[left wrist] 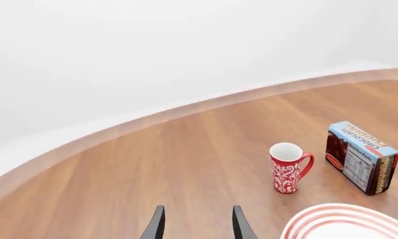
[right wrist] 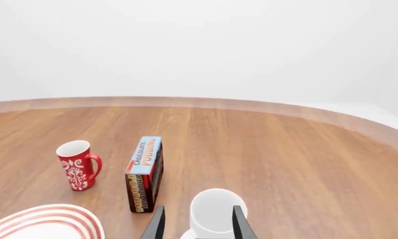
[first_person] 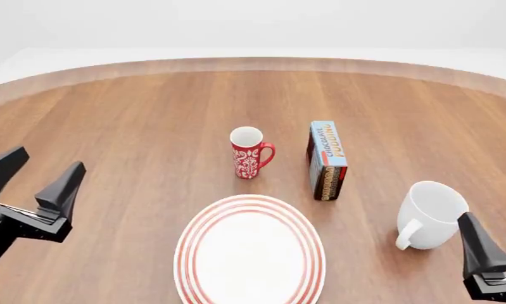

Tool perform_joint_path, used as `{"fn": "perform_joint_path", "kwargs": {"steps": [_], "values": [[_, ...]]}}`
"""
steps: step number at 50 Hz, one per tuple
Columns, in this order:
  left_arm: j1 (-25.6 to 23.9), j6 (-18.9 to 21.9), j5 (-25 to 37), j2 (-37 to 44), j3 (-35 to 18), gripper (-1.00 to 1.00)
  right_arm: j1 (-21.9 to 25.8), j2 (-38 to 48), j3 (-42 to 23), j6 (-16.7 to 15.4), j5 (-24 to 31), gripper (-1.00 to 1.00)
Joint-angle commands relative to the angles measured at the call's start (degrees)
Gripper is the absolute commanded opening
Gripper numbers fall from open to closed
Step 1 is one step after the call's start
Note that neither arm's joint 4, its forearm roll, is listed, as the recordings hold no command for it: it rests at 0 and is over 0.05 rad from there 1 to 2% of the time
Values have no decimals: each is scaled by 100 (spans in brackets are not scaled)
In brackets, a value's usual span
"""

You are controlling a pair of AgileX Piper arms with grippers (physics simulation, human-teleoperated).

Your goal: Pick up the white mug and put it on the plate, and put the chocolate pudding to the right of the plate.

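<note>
The plate (first_person: pixel 249 252) lies bare at the near middle of the counter (first_person: pixel 151 114), so nothing has yet been set on it. The mug (first_person: pixel 430 214) stands upright to the right of the plate and well apart from it, mouth up, its handle turned toward the near side. The pudding (first_person: pixel 327 159) stands on a long edge just beyond the plate's far right rim, between the mug and a red mug (first_person: pixel 249 152), which stands beyond the plate. Both task items look untouched, so the work seems to be at its start.

The right gripper (right wrist: pixel 197 225) hangs just on the near side of the mug, likely lined up for the first pick. In its wrist view the mug's rim sits between the two fingers (right wrist: pixel 156 224), which are spread wide and touch nothing. The left gripper (first_person: pixel 35 183) hovers left of the plate, well apart from everything, fingers equally spread and empty, probably waiting.
</note>
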Motion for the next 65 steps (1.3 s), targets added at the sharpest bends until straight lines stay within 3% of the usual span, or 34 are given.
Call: {"fn": "perform_joint_path", "kwargs": {"steps": [1, 30, 65], "values": [[-330, 55, -241, 499, -201, 100, 10, 5, 3, -1, -2, 100], [-1365, 15, -974, 1880, -708, 100, 32, 12, 3, -14, -7, 100], [-2393, -83, -1235, 2919, -1298, 100, 51, 23, 5, -21, -19, 100]]}}
